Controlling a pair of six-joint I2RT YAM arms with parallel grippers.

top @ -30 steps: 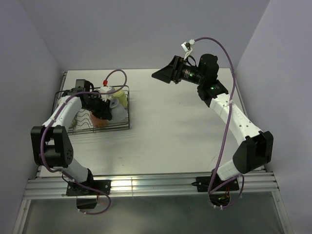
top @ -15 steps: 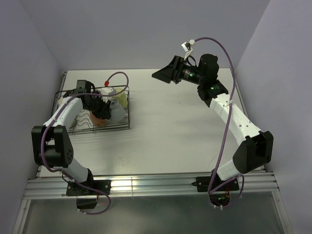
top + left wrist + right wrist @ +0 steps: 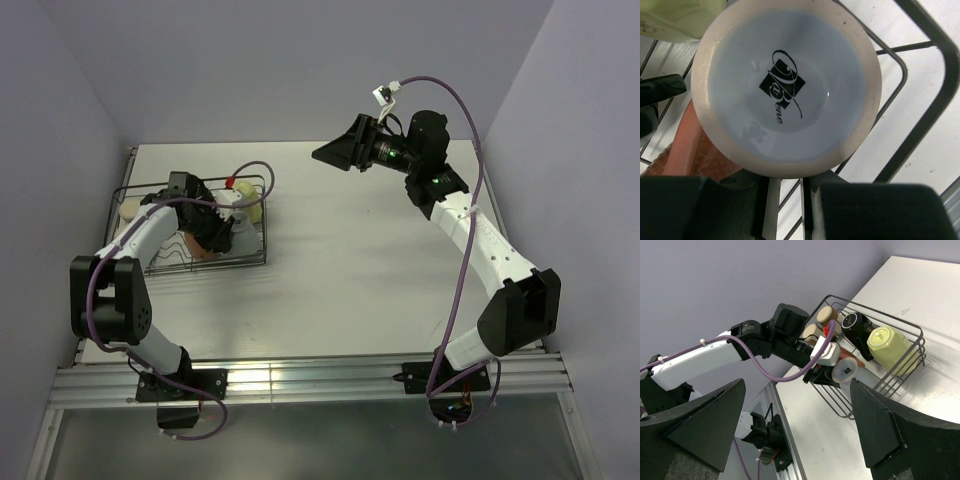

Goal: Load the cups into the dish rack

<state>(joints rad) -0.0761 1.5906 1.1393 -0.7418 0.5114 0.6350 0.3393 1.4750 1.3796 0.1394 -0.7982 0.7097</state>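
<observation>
The dark wire dish rack [image 3: 150, 268] stands at the table's left. My left gripper [image 3: 215, 238] is inside it, jaws nearly together, on the light blue mug [image 3: 785, 85]. The mug's white base and black logo face the left wrist camera and hide the fingertips [image 3: 840, 192]. A pink patterned cup [image 3: 685, 150] lies just under the mug. The pale yellow mug [image 3: 887, 340], the black mug [image 3: 857, 327] and two brown cups [image 3: 827, 315] lie in the rack's far part. My right gripper [image 3: 335, 152] is open and empty, raised high over the table's back.
The rack's right rim [image 3: 935, 100] runs close beside the light blue mug, with bare white table [image 3: 380, 280] beyond it. A purple cable [image 3: 250, 165] loops over the rack. Grey walls close in the left, back and right sides.
My left gripper has moved a little lower within the rack, with the light blue mug, and now covers more of the pink cup. The right arm has not moved.
</observation>
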